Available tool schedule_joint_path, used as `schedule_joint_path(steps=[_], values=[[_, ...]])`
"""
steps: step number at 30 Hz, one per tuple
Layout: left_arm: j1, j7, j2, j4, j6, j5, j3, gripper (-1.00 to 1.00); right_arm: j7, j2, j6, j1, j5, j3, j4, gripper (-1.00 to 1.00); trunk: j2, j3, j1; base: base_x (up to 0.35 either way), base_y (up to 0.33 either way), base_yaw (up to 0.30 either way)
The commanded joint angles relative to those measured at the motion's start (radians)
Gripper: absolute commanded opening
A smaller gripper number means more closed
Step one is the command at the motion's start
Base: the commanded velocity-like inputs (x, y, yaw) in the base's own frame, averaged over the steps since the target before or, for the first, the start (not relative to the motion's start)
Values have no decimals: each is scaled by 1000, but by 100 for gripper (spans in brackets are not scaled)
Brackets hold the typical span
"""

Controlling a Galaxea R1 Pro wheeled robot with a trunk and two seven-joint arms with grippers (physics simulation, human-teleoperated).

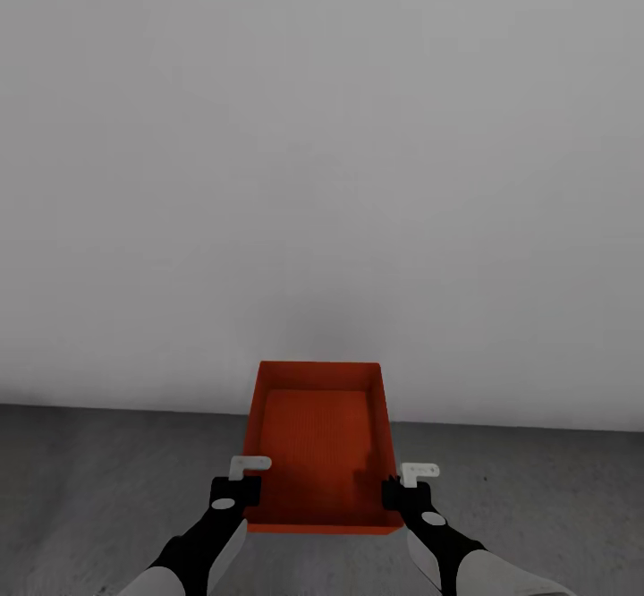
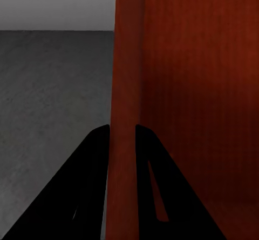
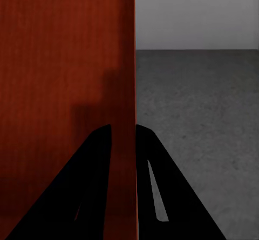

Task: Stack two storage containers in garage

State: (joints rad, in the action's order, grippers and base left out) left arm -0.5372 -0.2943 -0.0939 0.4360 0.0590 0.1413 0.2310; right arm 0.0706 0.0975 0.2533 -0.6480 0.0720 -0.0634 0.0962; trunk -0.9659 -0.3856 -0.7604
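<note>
We list one item apart from the job: a plain white-grey wall [image 1: 322, 149], bare and unmarked, taking up the upper and middle head view from edge to edge. We note soft shading low at its centre. Its base meets the ground in a straight, nearly level seam. We see it as a pale band in both wrist views

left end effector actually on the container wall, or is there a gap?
Touching. In the left wrist view, the left end effector straddles the storage container side wall, and both fingers press against it with no floor showing between them.
</note>
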Motion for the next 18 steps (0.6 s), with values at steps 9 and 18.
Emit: schedule_joint_path(steps=[9,18], values=[[-1,-14,2,1,7,92,-28,-100,-2,-9,4,-1,2,10,4,-100,-64,-44,-35,0,0,0],[-1,-14,2,1,8,92,-28,-100,-2,-9,4,-1,2,10,4,-100,-64,-58,-35,0,0,0]])
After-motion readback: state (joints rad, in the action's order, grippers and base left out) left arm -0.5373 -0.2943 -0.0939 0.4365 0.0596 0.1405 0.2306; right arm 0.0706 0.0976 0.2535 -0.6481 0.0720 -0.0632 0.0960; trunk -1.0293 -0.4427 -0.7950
